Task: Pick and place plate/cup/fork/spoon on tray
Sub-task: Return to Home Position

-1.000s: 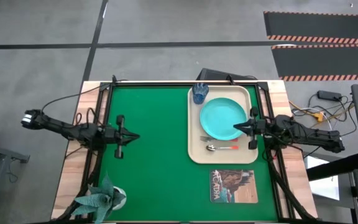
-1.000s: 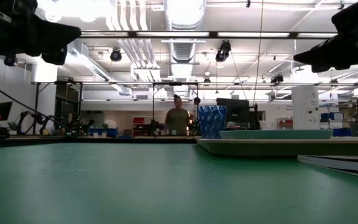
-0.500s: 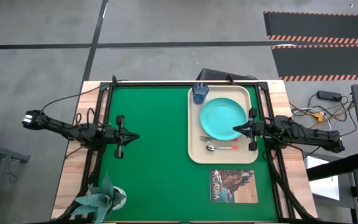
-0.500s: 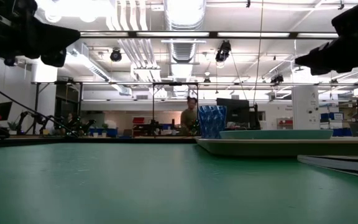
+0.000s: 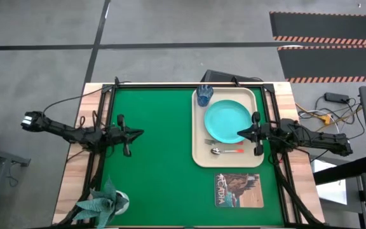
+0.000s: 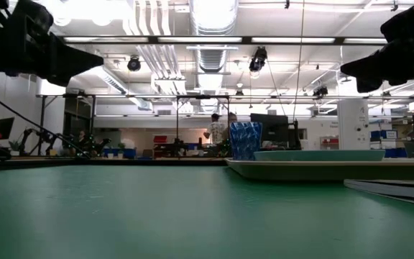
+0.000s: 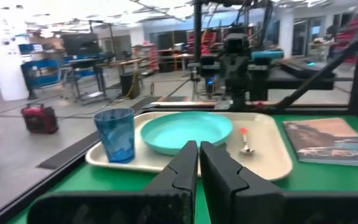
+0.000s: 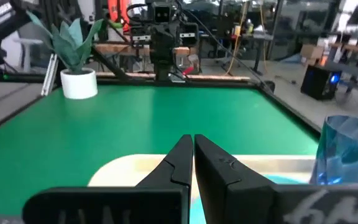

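Note:
The beige tray [image 5: 199, 149] lies at the table's right. On it rest the turquoise plate [image 5: 227, 121], the blue cup [image 5: 204, 95] standing at the tray's far left corner, the fork [image 5: 224, 142] and the spoon [image 5: 226, 151], both lying near the tray's front. My right gripper [image 5: 239, 133] is shut and empty, held in the air over the plate's near right rim; the low view [image 6: 351, 68] shows it well above the table. My left gripper [image 5: 140, 133] is shut and empty, in the air over the left half of the green mat.
A printed picture card [image 5: 238, 189] lies in front of the tray. A potted plant [image 5: 107, 200] stands at the near left corner. The green mat [image 5: 157, 172] between the arms is bare. People move in the room far behind the table [image 6: 218, 129].
My left gripper has turned about its own axis and gone slightly toward the table's far edge. It stays shut. The things on the tray have not moved.

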Controlling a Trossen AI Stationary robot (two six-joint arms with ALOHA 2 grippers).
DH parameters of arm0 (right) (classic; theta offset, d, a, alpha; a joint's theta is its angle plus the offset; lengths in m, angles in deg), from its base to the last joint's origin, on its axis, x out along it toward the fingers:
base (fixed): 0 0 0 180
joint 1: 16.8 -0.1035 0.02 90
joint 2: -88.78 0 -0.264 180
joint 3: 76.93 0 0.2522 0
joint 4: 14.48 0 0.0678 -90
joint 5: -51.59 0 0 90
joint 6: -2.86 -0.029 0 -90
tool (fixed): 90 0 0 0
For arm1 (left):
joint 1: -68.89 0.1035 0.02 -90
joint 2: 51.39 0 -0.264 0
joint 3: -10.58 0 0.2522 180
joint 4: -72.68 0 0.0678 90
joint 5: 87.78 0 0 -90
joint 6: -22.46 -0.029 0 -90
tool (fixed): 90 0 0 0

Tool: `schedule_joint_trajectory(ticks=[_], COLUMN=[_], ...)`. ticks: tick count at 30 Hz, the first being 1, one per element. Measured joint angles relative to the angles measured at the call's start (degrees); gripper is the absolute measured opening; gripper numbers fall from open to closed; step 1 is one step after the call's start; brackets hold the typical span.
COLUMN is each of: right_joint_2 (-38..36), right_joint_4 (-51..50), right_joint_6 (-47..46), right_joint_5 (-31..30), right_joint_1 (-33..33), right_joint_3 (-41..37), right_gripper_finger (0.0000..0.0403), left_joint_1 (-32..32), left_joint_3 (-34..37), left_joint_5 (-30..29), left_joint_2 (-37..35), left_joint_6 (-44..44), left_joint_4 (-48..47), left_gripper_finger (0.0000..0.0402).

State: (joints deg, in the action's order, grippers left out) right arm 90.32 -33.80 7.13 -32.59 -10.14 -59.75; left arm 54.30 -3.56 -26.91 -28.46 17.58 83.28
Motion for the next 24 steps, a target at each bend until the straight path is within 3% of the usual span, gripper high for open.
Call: schedule_joint_trajectory(ticks=[8,24], right_joint_2=[0.05,0.05], right_joint_4=[-0.04,-0.04], right_joint_6=[-5.56,-5.77], right_joint_5=[0.02,0.07], right_joint_1=[0.00,0.00], right_joint_3=[0.00,0.00], right_gripper_finger=[0.0009,0.0009], left_joint_1=[0.00,0.00], left_joint_3=[0.04,0.13], left_joint_5=[-0.44,-0.46], left_joint_2=[3.29,10.62], left_joint_6=[0.00,-0.03], left_joint_4=[0.02,-0.07], left_gripper_finger=[0.0005,0.0005])
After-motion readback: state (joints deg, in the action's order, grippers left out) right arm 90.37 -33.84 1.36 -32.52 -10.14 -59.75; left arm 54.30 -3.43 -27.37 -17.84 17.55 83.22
